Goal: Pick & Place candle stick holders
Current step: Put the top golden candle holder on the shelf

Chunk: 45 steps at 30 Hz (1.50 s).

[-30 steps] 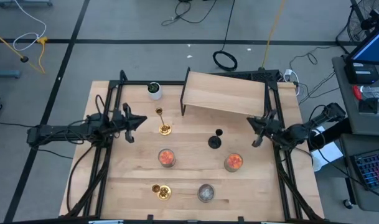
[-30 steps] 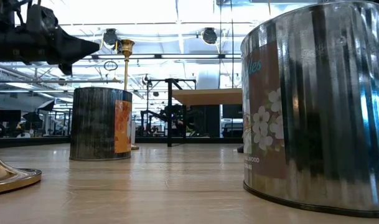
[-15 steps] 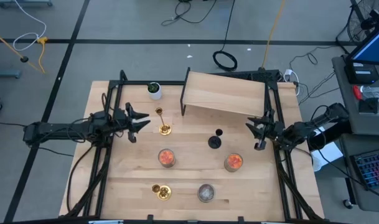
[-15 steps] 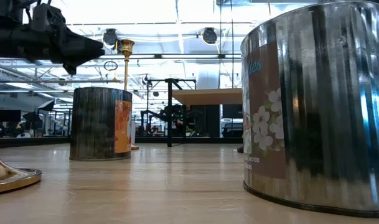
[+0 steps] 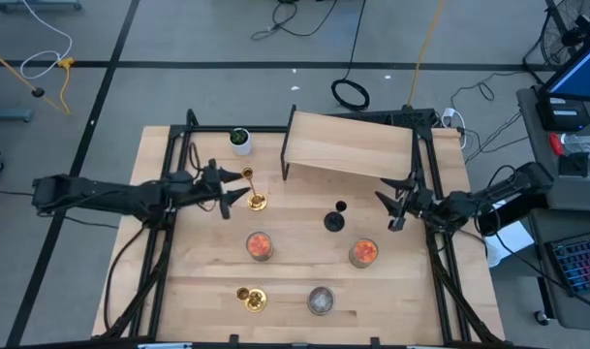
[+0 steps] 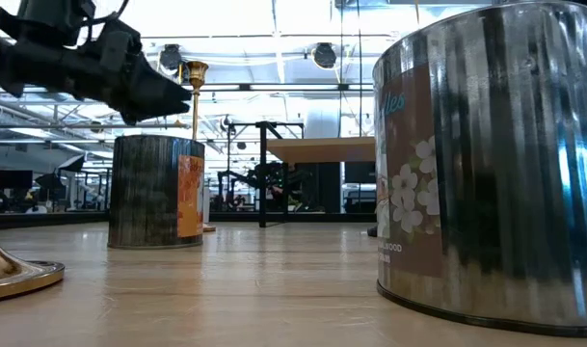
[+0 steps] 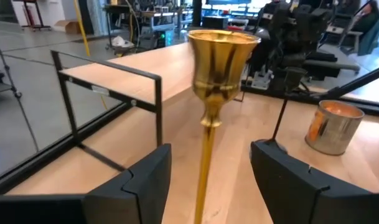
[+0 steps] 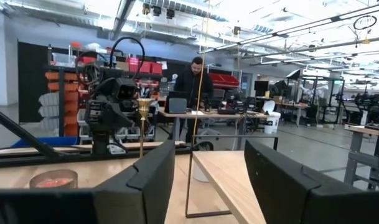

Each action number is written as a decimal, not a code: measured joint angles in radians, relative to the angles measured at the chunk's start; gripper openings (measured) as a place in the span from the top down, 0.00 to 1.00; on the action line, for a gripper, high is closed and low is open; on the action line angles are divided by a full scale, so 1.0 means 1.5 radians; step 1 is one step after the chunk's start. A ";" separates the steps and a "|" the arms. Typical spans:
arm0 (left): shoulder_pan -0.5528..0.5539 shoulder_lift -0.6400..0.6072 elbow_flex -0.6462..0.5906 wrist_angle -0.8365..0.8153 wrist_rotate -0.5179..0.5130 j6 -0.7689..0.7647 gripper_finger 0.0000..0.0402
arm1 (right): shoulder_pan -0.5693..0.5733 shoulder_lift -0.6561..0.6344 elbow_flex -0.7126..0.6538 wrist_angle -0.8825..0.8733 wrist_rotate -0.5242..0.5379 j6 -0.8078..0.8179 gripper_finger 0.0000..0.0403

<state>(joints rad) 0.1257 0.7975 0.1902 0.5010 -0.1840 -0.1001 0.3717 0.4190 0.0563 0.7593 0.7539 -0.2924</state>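
- Just ahead of the left gripper [image 5: 238, 189], the tall gold holder [image 5: 255, 193] now stands between its spread fingers; a second ago that gripper hung pinched shut, well short of the stem. In the left wrist view the gold holder's stem runs up between the two dark fingers [image 7: 142, 180] without touching either.
- The right gripper [image 5: 388, 207] has also gone from shut to spread and has edged inward; the black holder [image 5: 335, 218] is near and ahead of it, and the orange-red jar [image 5: 363, 253] is just beside it, toward the table's front.
- My reading: both arms are lined up to grasp, the left nearly in place around the stem, the right not yet at any holder. Nothing is lifted.
- Count: two gold holders (the second [image 5: 251, 299] much nearer the table's front than the left gripper's reach line), one black holder, two orange-red jars (the other [image 5: 260, 245] near the left gripper), one clear-grey jar [image 5: 321, 301].
- One white cup [image 5: 240, 140] and one raised wooden shelf [image 5: 351, 145] stand beyond the grippers.
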 joint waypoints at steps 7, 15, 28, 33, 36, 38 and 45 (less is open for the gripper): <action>0.000 0.097 0.000 0.121 -0.002 -0.005 0.44 | 0.000 0.001 0.000 0.000 0.000 0.000 0.54; 0.000 0.141 0.000 0.179 -0.001 0.005 0.62 | 0.000 0.001 0.000 0.000 0.001 -0.005 0.54; -0.025 0.142 0.023 0.235 0.000 -0.068 0.94 | 0.000 0.001 0.000 -0.001 0.002 0.001 0.54; -0.060 0.142 0.120 0.145 0.002 -0.034 0.96 | 0.000 0.001 0.000 0.000 0.003 0.002 0.54; -0.079 0.142 0.199 0.062 0.001 0.043 0.92 | 0.000 0.001 0.000 0.000 0.002 0.003 0.54; -0.083 0.142 0.248 0.012 0.002 0.059 0.92 | 0.000 0.001 0.000 0.000 0.002 0.003 0.54; -0.055 0.143 0.371 -0.023 0.017 0.103 0.96 | 0.000 0.001 0.000 0.000 0.003 0.020 0.54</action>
<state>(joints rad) 0.0433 1.0127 0.7469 0.4662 -0.1591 0.0539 0.3717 0.4202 0.0563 0.7589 0.7578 -0.2621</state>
